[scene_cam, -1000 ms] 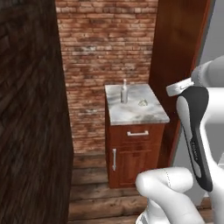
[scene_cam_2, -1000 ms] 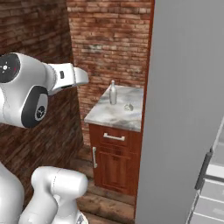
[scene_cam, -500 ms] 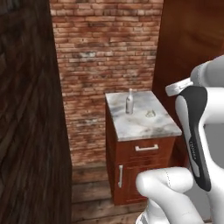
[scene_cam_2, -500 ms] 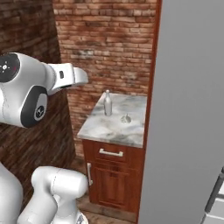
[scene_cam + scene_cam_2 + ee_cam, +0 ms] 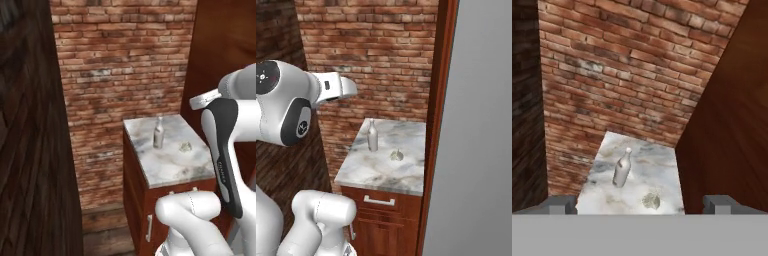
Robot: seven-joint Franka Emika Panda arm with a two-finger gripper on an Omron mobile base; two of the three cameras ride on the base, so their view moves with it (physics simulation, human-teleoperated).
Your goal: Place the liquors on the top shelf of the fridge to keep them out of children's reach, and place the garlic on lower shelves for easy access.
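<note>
A pale slim-necked liquor bottle (image 5: 158, 133) (image 5: 372, 136) (image 5: 622, 168) stands upright on a marble counter top (image 5: 170, 167) (image 5: 381, 172) (image 5: 662, 170). The small off-white garlic (image 5: 185, 147) (image 5: 397, 155) (image 5: 651, 201) lies just to its right, apart from it. My gripper (image 5: 641, 205) hangs open well short of the counter, with both things beyond its fingertips (image 5: 562, 204) and nothing between them. The fridge (image 5: 476, 150) shows as a flat grey face on the right. Its top shelf and lower shelves are out of view.
The counter tops a red-brown cabinet with a drawer (image 5: 378, 202), set against a brick wall (image 5: 120, 65). A dark wood panel (image 5: 438, 100) separates it from the fridge. A dark brick wall (image 5: 30, 160) closes the left side.
The whole picture has shifted, so the base has moved: the counter sits larger and nearer in both base views. The bottle and garlic have not moved on it. The gripper stays open.
</note>
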